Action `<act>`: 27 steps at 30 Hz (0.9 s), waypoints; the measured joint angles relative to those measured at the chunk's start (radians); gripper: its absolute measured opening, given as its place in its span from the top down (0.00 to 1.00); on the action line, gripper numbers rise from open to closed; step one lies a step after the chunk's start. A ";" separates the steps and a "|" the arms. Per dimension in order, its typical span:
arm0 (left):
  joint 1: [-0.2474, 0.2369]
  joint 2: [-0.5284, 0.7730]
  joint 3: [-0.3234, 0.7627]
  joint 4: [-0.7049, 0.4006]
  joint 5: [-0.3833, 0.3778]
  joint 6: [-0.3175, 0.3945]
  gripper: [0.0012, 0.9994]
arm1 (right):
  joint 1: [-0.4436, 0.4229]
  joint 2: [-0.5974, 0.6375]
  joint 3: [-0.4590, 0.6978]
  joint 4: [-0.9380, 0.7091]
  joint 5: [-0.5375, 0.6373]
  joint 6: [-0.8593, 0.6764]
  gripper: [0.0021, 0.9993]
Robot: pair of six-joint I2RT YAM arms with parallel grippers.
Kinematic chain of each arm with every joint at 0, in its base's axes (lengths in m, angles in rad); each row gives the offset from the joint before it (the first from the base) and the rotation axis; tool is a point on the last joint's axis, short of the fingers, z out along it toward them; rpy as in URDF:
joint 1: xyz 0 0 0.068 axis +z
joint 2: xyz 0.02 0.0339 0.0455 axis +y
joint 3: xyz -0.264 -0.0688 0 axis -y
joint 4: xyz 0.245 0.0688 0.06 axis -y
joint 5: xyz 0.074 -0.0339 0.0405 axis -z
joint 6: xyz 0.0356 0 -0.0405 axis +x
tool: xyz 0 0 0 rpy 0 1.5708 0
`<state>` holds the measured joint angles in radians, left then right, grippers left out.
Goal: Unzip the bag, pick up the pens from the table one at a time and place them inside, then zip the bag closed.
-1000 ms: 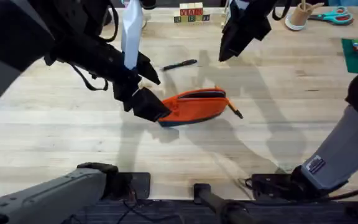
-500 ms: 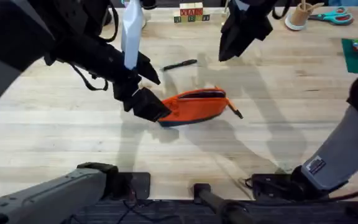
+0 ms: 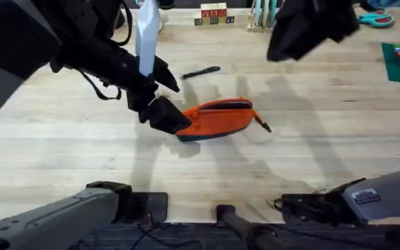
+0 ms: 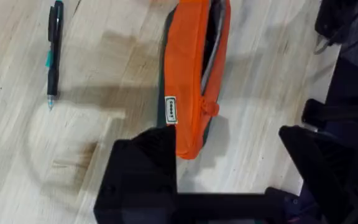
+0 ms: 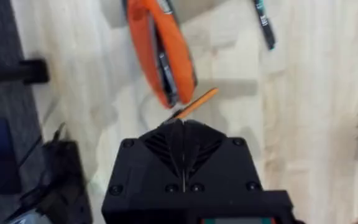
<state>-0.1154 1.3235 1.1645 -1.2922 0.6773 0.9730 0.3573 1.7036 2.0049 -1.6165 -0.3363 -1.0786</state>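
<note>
Left gripper (image 3: 167, 117) sits left of centre in the overhead view, raised well over the table (image 3: 61, 153), right at the left end of the bag (image 3: 217, 119). Its jaws stand open; in the left wrist view one finger (image 4: 143, 163) overlaps the near end of the bag (image 4: 191, 74) while the other finger (image 4: 328, 168) stands well apart from it. Cannot tell whether the overlapping finger actually presses the fabric.

Bag lies at frame centre in the overhead view, long axis left to right, zip partly open, dark gap along the top. An orange pen lies at its right end.

Black pen (image 3: 201, 71) lies on the table above the bag, upper centre, apart from both grippers; also seen in the left wrist view (image 4: 54, 55).

Right gripper (image 3: 283, 43) hangs at the upper right, raised, well apart from the bag. In the right wrist view its jaws (image 5: 182, 146) are closed with nothing between them; the orange pen (image 5: 194, 104) lies on the table beyond the tips, just beside the bag (image 5: 160, 53).
</note>
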 joint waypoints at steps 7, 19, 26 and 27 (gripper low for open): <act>0.000 0.000 0.000 0.002 0.000 0.000 0.00 | 0.000 -0.153 -0.260 0.056 0.008 -0.041 0.97; 0.000 0.000 0.000 0.002 0.000 0.000 0.00 | 0.041 -0.202 -0.395 0.230 0.045 -0.075 0.97; 0.000 0.000 0.000 0.002 0.000 0.000 0.00 | 0.135 -0.130 -0.398 0.300 0.105 -0.070 0.97; 0.000 0.000 0.000 0.002 0.000 0.000 0.00 | 0.142 -0.119 -0.398 0.307 0.110 -0.066 0.97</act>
<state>-0.1154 1.3237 1.1645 -1.2903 0.6773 0.9730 0.4990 1.5846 1.6070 -1.3095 -0.2265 -1.1449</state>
